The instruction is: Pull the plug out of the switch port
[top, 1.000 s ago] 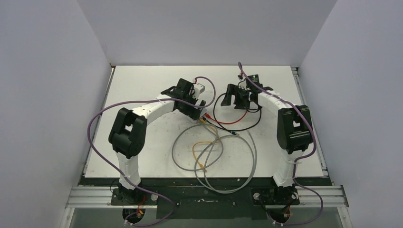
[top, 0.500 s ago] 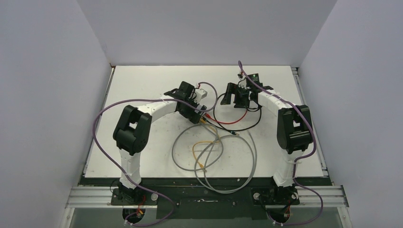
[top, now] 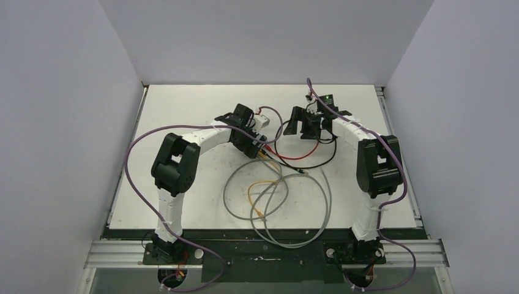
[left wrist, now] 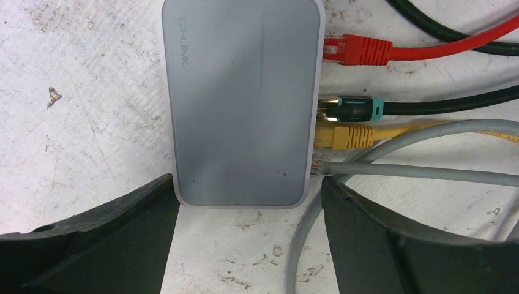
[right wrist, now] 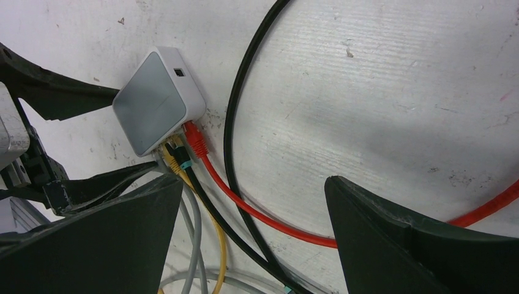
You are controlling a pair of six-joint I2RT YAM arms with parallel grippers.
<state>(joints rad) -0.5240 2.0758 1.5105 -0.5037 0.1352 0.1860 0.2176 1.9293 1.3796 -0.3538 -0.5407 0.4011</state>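
Note:
The switch (left wrist: 242, 104) is a flat light-grey box lying on the white table, also seen in the right wrist view (right wrist: 156, 101). Several plugs sit in the sockets along one edge: a red plug (left wrist: 358, 50), a black plug with a teal boot (left wrist: 349, 110), a yellow plug (left wrist: 346, 136) and a grey cable's clear plug (left wrist: 318, 166). My left gripper (left wrist: 248, 184) is open and straddles the switch's near end, its fingertips close to both sides. My right gripper (right wrist: 254, 180) hangs open above the red cable (right wrist: 257, 211) and black cables, holding nothing.
Grey cable loops (top: 278, 208) and a yellow cable (top: 263, 193) lie on the table in front of the switch. A black cable (top: 306, 162) curves under the right arm. White walls close in the table on three sides.
The left gripper has come down over the switch's end, with the jaws narrowing. The right arm has not moved.

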